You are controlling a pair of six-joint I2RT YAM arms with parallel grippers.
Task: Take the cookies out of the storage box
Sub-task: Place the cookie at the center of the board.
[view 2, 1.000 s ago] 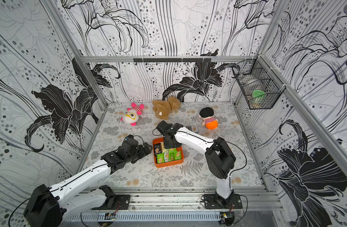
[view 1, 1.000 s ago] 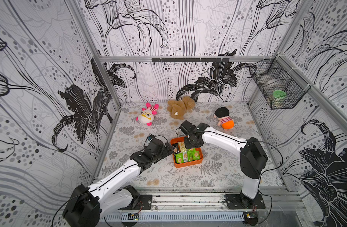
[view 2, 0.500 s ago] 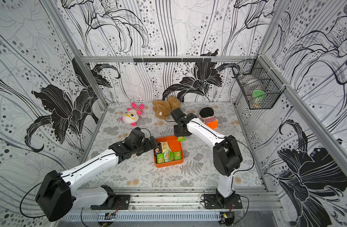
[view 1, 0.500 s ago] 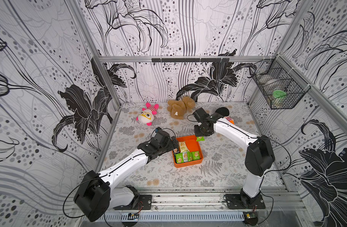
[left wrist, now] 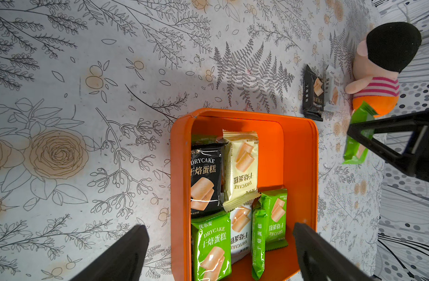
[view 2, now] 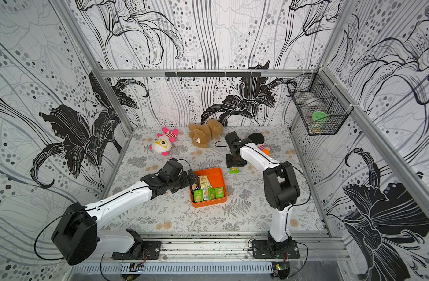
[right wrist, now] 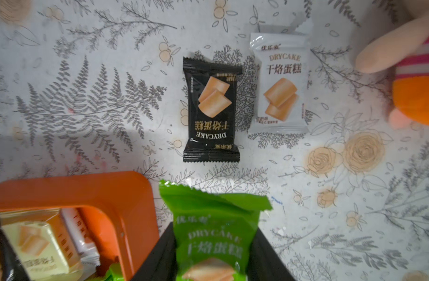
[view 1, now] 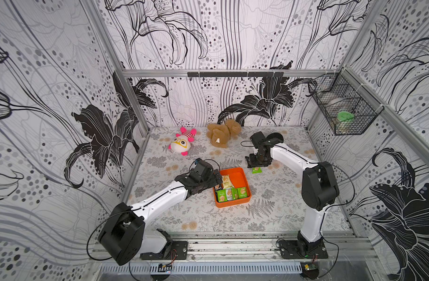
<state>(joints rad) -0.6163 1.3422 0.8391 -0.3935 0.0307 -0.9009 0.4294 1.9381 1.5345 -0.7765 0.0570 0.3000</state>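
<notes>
- Landmark: a shallow, square, bright-orange plastic storage box [view 1: 242, 175] with low walls lies flat on the floral-printed worktop [view 1: 184, 214].
- Left arm: it runs low from its base, and the white forearm slants towards the box wall nearest that arm. The black wrist sits just short of the rim.
- The left end effector [view 1: 217, 181] [left wrist: 219, 227] hovers over that wall with its fingers spread wide. One finger [left wrist: 126, 255] is outside the box above the worktop. The other finger [left wrist: 315, 250] is over the box interior.
- Box contents: at least six flat wrapped boxed cookie packets [left wrist: 241, 167] in black, cream, white and green. They are crowded into the part of the box under the left end effector, some overlapping and one green packet standing on edge.
- Right arm: the upper link stands upright from its base and the white forearm reaches past the box. The wrist is bent steeply down.
- The right end effector [view 1: 256, 166] [right wrist: 213, 243] is narrowed onto a green wrapped cookie packet [right wrist: 213, 214] [view 1: 256, 169] and grips it by its sides.
- The held packet sits outside the box, just beside the corner farthest from the left arm. Whether its free edge touches the worktop cannot be told.
- Beyond that corner, a black wrapped cookie packet [right wrist: 211, 109] and a white wrapped cookie packet [right wrist: 279, 82] lie flat on the worktop, side by side and nearly touching.
- A plush doll with black hair and a striped top [left wrist: 379, 73] lies just beside the white packet, on the side away from the box.
</notes>
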